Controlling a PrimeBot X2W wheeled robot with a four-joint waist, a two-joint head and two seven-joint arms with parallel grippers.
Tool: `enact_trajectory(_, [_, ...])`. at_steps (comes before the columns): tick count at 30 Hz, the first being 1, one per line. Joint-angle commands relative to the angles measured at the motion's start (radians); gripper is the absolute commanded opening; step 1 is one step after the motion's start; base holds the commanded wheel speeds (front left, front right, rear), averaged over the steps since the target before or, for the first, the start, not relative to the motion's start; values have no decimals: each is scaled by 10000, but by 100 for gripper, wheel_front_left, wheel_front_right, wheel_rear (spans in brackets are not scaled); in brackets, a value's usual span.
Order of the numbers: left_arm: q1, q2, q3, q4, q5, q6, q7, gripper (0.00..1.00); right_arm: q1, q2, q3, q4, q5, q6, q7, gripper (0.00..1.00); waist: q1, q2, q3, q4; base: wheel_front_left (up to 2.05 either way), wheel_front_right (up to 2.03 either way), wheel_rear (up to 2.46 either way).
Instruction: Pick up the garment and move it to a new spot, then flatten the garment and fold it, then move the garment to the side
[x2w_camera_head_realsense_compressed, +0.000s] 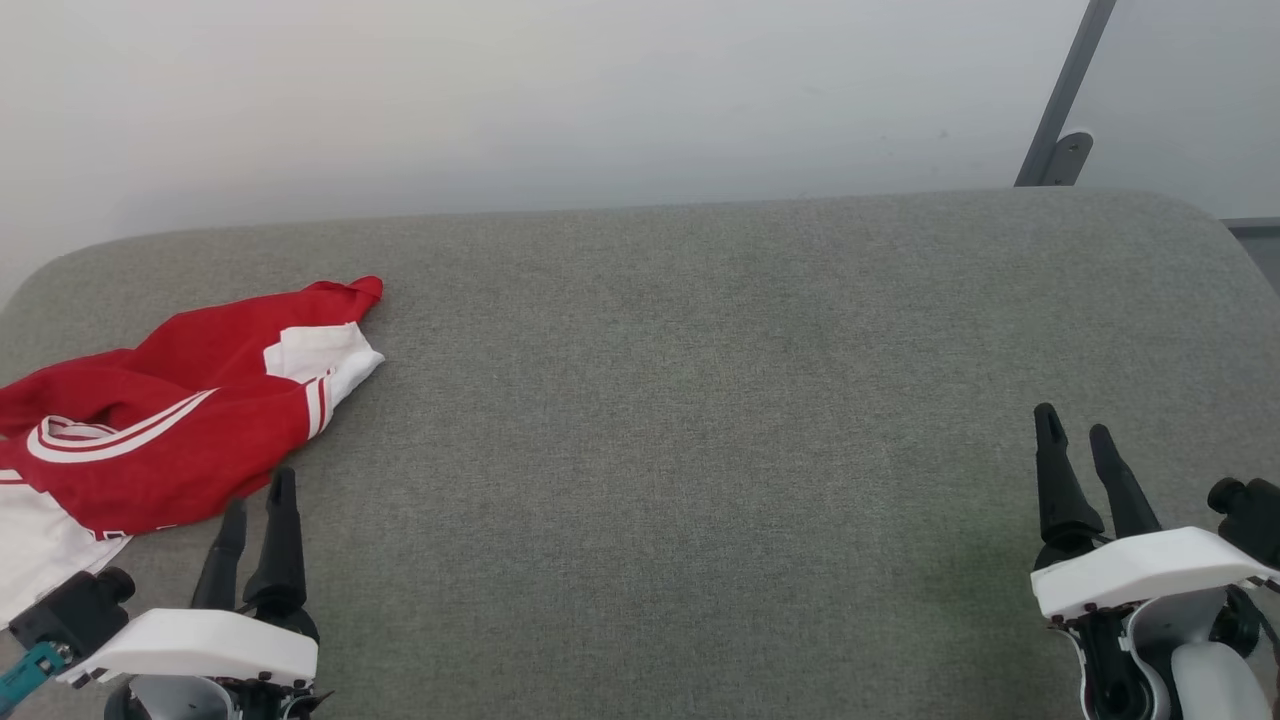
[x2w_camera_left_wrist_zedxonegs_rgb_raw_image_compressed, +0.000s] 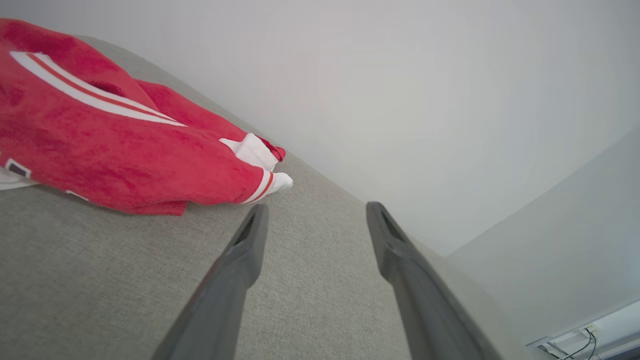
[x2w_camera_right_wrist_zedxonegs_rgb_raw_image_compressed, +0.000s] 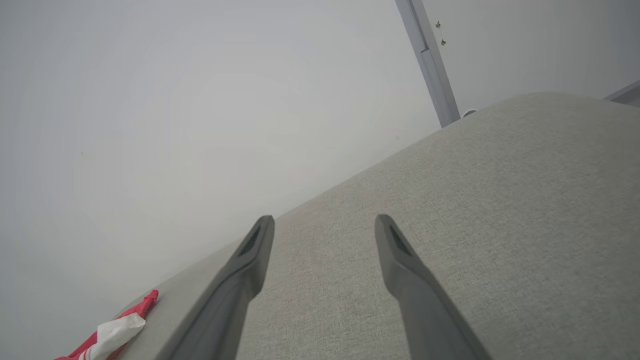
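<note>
The garment (x2w_camera_head_realsense_compressed: 170, 420) is a red shirt with white sleeve ends and striped trim, lying crumpled at the left edge of the grey fabric surface (x2w_camera_head_realsense_compressed: 680, 420). Part of it runs out of the head view on the left. My left gripper (x2w_camera_head_realsense_compressed: 258, 490) stands open at the lower left, its fingertips just short of the garment's near hem, with nothing between them. In the left wrist view the garment (x2w_camera_left_wrist_zedxonegs_rgb_raw_image_compressed: 120, 145) lies ahead and left of the open gripper (x2w_camera_left_wrist_zedxonegs_rgb_raw_image_compressed: 316, 211). My right gripper (x2w_camera_head_realsense_compressed: 1072, 422) is open and empty at the lower right, far from the garment (x2w_camera_right_wrist_zedxonegs_rgb_raw_image_compressed: 112, 335).
A pale wall (x2w_camera_head_realsense_compressed: 560, 90) rises behind the surface's far edge. A grey metal post (x2w_camera_head_realsense_compressed: 1062, 100) leans at the back right. The surface has rounded corners at both far ends.
</note>
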Motion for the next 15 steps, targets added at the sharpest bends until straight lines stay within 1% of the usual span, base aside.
enact_trajectory(1, [-37, 127, 4, -172, 304, 8, -94, 100, -264, 0, -56, -129, -393, 0, -111, 100, 0, 0, 4, -1, 0, 0, 0])
enact_trajectory(10, [17, 234, 82, -324, 1452, 10, -374, 100, -429, 97, -181, -113, -2202, 0, -389, 100, 0, 0, 113, -3, 0, 0, 0])
enact_trajectory(15, [61, 281, 37, -249, 1959, 10, -514, 100, -493, 149, -139, 29, -2913, 0, -522, 100, 0, 0, 158, 1, 0, 0, 0])
